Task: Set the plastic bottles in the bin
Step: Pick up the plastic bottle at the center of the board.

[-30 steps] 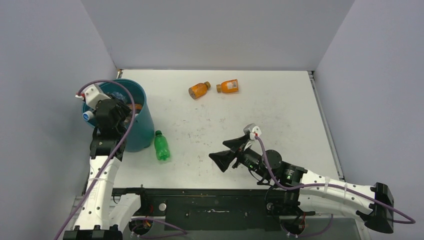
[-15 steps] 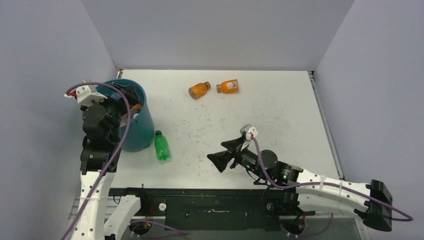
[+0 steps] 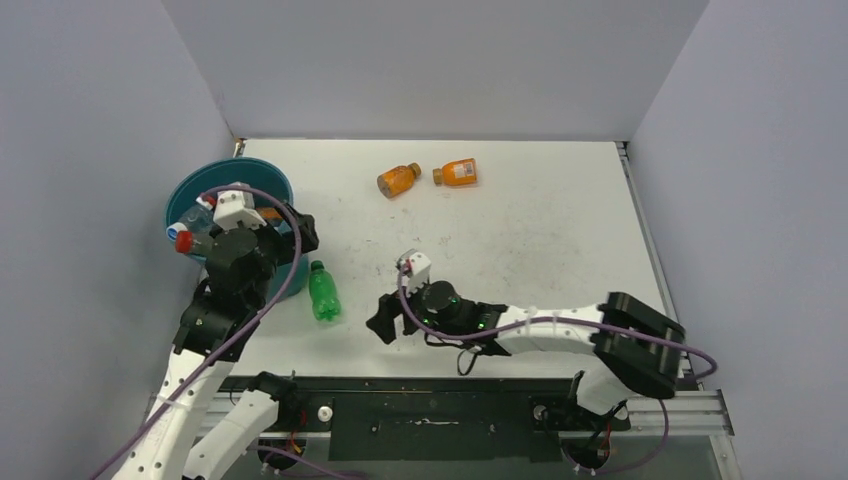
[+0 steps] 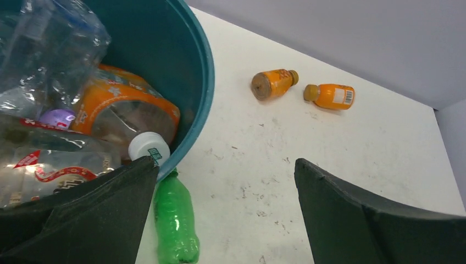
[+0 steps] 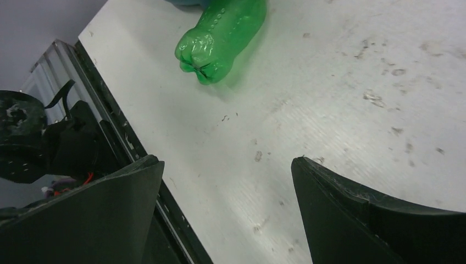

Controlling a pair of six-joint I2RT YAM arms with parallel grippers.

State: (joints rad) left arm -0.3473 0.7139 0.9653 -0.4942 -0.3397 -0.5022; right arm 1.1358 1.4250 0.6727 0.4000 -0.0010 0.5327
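Note:
The teal bin [image 3: 180, 190] stands at the table's left, with several plastic bottles inside: an orange-labelled one [image 4: 126, 107], a clear red-labelled one [image 4: 49, 165], and a red-capped clear one [image 3: 188, 238] at its left rim. My left gripper [image 3: 288, 238] hangs open and empty over the bin's right rim [image 4: 204, 82]. A green bottle [image 3: 322, 291] lies on the table just right of the bin. My right gripper [image 3: 385, 318] stands open low over the table, just right of that green bottle [image 5: 222, 36]. Two orange bottles [image 3: 398, 180] [image 3: 457, 173] lie at the back.
The table's near edge with its black rail [image 5: 110, 143] runs just beside my right gripper's left finger. Grey walls close in the table at the left, back and right.
My left gripper has opened and swung from the bin's middle to its right rim. The right arm has reached left, bringing its open gripper close to the green bottle.

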